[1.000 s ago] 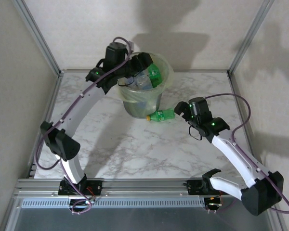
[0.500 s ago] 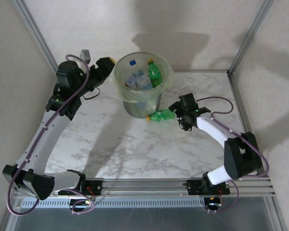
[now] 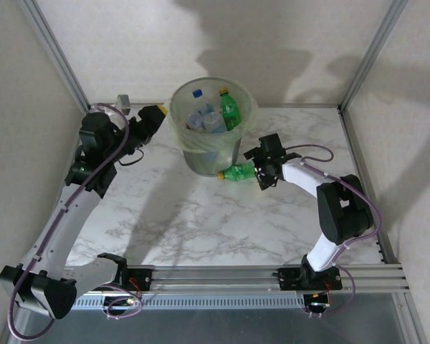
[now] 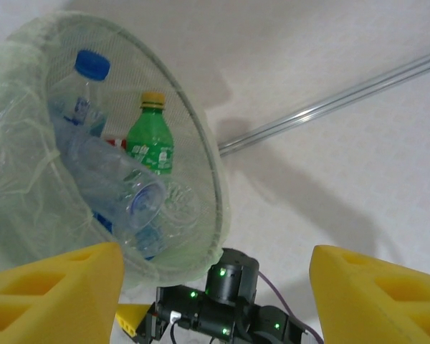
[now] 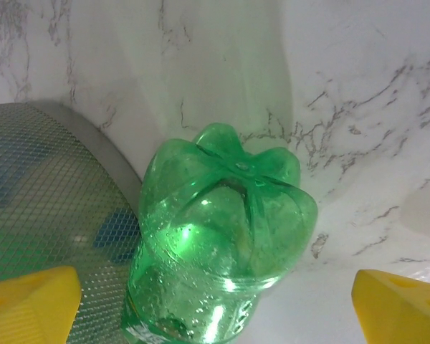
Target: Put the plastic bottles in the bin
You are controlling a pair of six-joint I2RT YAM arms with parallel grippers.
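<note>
R gripper low on the table, jaws wide, nothing held. Its 2 yellow fingers stand either side of the loose green bottle at its base end, not touching it per wrist cam. Bottle lies on its side, yellow cap pointing L, body right against the foot of the bin. Wrist cam looks straight at the bottle's lobed bottom, w/ the bin's mesh-look wall just beside it on the L.

L gripper up beside the bin's rim, L side, jaws apart, empty. Its cam looks down into the bin.

Bin contents, as far as visible:
- 1 upright green bottle w/ yellow cap
- 1 clear bottle w/ blue cap, leaning
- a 2nd clear bottle lying across
- bits of others underneath, count unclear

Progress: most of the job looks done, bulk of bottles already in. 1 bottle seen outside the bin, the green one at its foot. Step in hand, by my read: R arm lining up to grab it by the base end.

Left to do: close on bottle, lift above rim, drop in.

Watch-outs: bottle is round + smooth, could roll or squirt out of the pinch. It sits tight vs the bin wall, so the bin-side finger has little room and may nudge the bin.
</note>
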